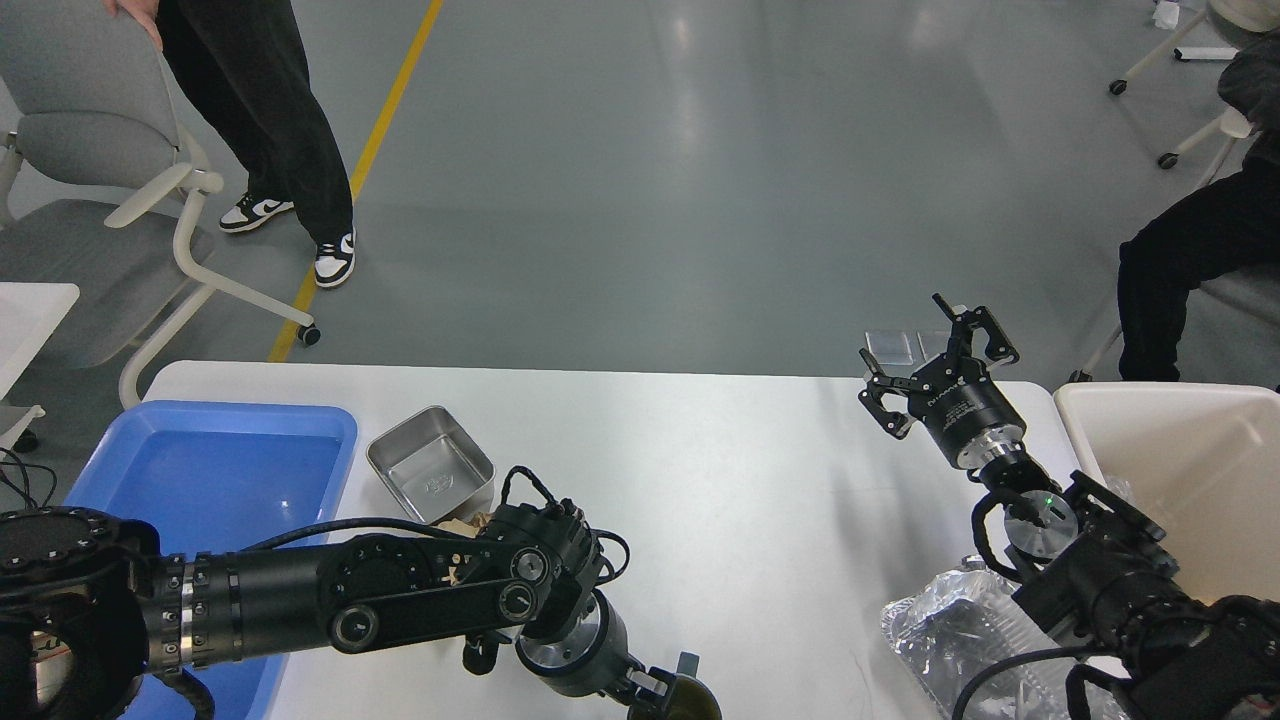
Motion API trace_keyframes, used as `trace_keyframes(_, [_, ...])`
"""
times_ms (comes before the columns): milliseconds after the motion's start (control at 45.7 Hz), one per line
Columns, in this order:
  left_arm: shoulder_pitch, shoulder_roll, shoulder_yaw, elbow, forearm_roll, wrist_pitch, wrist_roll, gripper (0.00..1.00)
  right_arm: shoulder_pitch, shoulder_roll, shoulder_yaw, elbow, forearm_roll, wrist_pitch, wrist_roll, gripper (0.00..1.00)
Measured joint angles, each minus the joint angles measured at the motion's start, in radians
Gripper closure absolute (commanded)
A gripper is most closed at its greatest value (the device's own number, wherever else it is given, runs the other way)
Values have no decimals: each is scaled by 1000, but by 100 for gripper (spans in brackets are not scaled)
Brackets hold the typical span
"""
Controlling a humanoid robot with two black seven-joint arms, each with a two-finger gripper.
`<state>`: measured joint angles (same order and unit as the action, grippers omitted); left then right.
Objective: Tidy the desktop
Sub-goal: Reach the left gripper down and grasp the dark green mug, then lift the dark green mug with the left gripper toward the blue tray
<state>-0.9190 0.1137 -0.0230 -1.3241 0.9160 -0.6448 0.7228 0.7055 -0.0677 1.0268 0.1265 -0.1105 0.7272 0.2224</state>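
White desktop (700, 470) fills lower view. My left gripper (672, 692) at near edge — clamped on dark round object (690, 708), partly cut off. My right gripper (935, 375) raised near far right corner — fingers apart, empty. Steel tin (430, 465) beside blue tray (215, 470), far left.

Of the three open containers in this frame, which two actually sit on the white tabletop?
The small steel tin and the blue tray: they sit on the desktop. The blue tray sits on the left end, and the beige bin stands beyond the right edge.
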Motion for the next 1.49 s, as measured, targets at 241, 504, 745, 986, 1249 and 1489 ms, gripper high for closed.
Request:
trace_keyframes(241, [30,-51,0,50,38,0,1,99,0,0,-5,0,0,0,0,0])
trace_keyframes(504, [18,-53,-16,50,45,-57,10,100,0,-4,-8,-1,0,0,0,0])
trace_keyframes(745, [-97,-10,-173,-32,5,-210,65,100,2,-6,-9,-2,0,0,0,0])
trace_keyframes(986, [-580,74,-244,-64,-411,-313,124,100,5,-6,-11,-2,-6,-3,-1,0])
trace_keyframes(1249, [-795,133,-164,-64,-591,-315,125,100,11,-3,-10,-1,-18,-6,-1,0])
trace_keyframes(1489, [-793,276,-166,-64,-594,-315,123,99,11,-3,-10,-1,-26,-6,-2,0])
